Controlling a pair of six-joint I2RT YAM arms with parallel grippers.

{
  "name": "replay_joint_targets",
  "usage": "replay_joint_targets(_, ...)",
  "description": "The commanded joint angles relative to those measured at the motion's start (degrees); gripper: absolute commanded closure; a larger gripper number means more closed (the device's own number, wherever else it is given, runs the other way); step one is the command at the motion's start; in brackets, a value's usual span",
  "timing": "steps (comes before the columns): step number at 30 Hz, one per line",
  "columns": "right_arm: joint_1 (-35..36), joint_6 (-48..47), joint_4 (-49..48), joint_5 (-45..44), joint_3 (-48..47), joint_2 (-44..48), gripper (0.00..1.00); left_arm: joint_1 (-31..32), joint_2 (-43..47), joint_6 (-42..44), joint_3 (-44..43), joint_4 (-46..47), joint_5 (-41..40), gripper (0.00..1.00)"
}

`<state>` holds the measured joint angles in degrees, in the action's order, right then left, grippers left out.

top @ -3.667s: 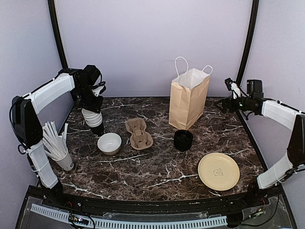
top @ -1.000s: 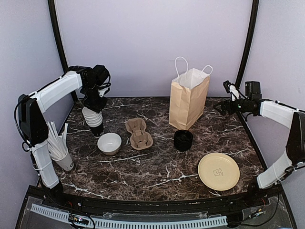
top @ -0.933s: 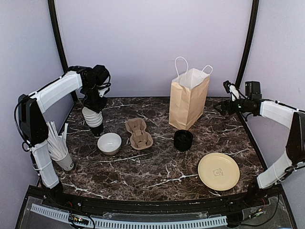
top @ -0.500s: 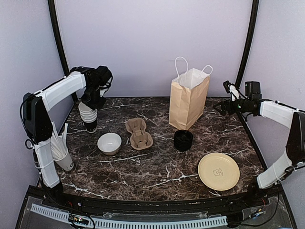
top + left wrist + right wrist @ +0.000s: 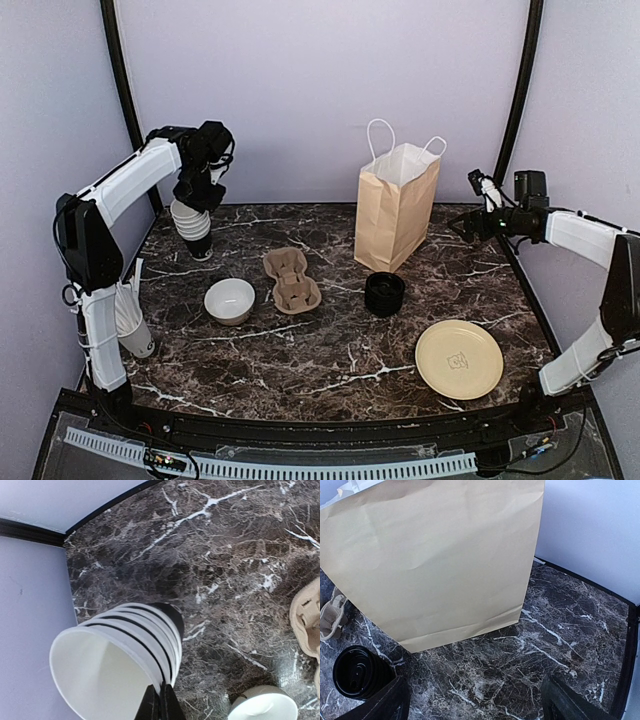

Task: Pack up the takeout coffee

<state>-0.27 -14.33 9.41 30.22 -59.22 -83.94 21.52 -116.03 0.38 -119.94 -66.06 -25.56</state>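
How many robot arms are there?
2. The left arm is far left, left claw shut on the rim of the cup stack. The right arm is far right, right claw open, facing the paper bag.

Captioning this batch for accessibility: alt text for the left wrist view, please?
The left gripper, shut, pinches the rim of a tilted nested cup stack, mostly white with a black bottom end, over a dark marble table. A white bowl sits at the lower right, a cardboard cup carrier at the right edge.

Takeout coffee cups in view.
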Motion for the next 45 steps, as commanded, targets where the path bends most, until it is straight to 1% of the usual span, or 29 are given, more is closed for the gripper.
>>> replay_joint_targets(1,-0.1,0.1,-1.6,0.8,0.4,0.9,0.08,-1.9,1.5,-3.0,-4.0,-1.4,8.2,1.00)
replay_joint_targets(2,-0.1,0.1,-1.7,0.9,0.5,0.8,0.08,-0.7,1.5,-1.6,-2.5,-0.6,3.6,1.00)
replay_joint_targets(3,-0.1,0.1,-1.7,1.0,0.5,0.8,0.08,-0.5,0.3,-1.2,-2.9,-1.3,0.9,1.00)
replay_joint_targets(5,-0.1,0.0,-1.6,0.9,0.4,0.6,0.08,-2.3,1.0,-1.7,-3.6,-1.8,7.6,1.00)
replay_joint_targets(6,0.0,-0.1,-1.6,1.0,0.5,0.6,0.08,-2.6,1.7,-2.3,-0.9,-0.6,4.8,1.00)
replay_joint_targets(7,-0.1,-0.2,-1.7,0.9,0.5,0.6,0.08,-2.6,1.7,-1.9,0.0,0.5,-2.5,1.00)
replay_joint_targets(8,0.0,-0.1,-1.6,0.9,0.4,0.5,0.08,-2.8,0.9,-1.7,-2.6,-1.1,-2.9,1.00)
replay_joint_targets(9,-0.1,-0.1,-1.6,0.9,0.4,0.4,0.08,-3.1,1.0,-2.1,-3.6,-4.2,0.8,1.00)
replay_joint_targets(10,-0.1,0.0,-1.6,1.2,0.5,0.4,0.08,-3.2,2.0,-2.6,-1.6,-0.4,1.9,1.00)
replay_joint_targets(11,-0.1,-0.2,-1.6,1.3,0.5,0.2,0.08,-3.3,5.1,-1.8,3.8,2.4,1.3,1.00)
replay_joint_targets(12,0.8,-0.2,-1.7,1.3,0.5,-0.1,0.08,-3.5,5.4,-0.1,4.5,3.6,-0.9,1.00)
replay_joint_targets(13,1.6,-0.2,-1.5,1.2,0.2,-0.3,0.08,-3.9,4.5,-1.8,1.4,1.7,-1.8,1.00)
replay_joint_targets(14,1.9,-0.1,-1.3,1.2,-0.1,-0.6,0.08,-4.0,2.7,-2.9,-0.5,-3.2,-2.4,1.00)
replay_joint_targets(15,2.0,-0.1,-1.2,1.2,-0.1,-0.8,0.09,-3.9,2.6,-3.7,-1.4,-4.3,-2.1,1.00)
replay_joint_targets(17,2.3,-0.2,-1.1,0.9,0.0,-1.0,0.09,-3.3,4.2,-3.6,1.5,-2.6,-2.3,1.00)
replay_joint_targets(19,2.4,-0.3,-1.2,0.7,0.1,-0.9,0.09,-2.5,6.7,-3.2,4.1,1.6,-5.2,1.00)
replay_joint_targets(20,2.4,-0.3,-1.2,0.7,0.0,-0.9,0.09,-2.3,8.2,-3.2,4.6,2.5,-6.5,1.00)
replay_joint_targets(23,2.5,-0.2,-1.1,0.5,0.0,-0.8,0.09,-2.2,10.6,-2.2,6.1,5.3,-7.2,1.00)
replay_joint_targets(28,2.6,-0.4,-1.1,0.5,0.1,-0.9,0.09,-2.2,11.0,-0.9,5.8,6.1,-9.2,1.00)
replay_joint_targets(34,2.8,-0.5,-1.1,0.5,0.3,-0.5,0.08,-2.2,10.9,0.5,4.8,7.1,-8.4,1.00)
replay_joint_targets(37,2.8,-0.5,-1.2,0.3,0.3,-0.3,0.08,-1.7,11.9,1.0,4.1,8.0,-9.4,1.00)
replay_joint_targets(40,2.7,-0.6,-1.1,0.1,0.2,-0.3,0.08,0.9,13.9,3.1,3.3,11.1,-10.0,1.00)
replay_joint_targets(42,2.7,-0.7,-1.1,0.0,0.2,-0.4,0.08,3.9,15.6,6.0,3.1,13.3,-8.5,1.00)
replay_joint_targets(45,2.7,-0.8,-0.9,-0.1,0.1,-0.7,0.08,10.0,16.8,8.7,2.0,14.2,-3.7,1.00)
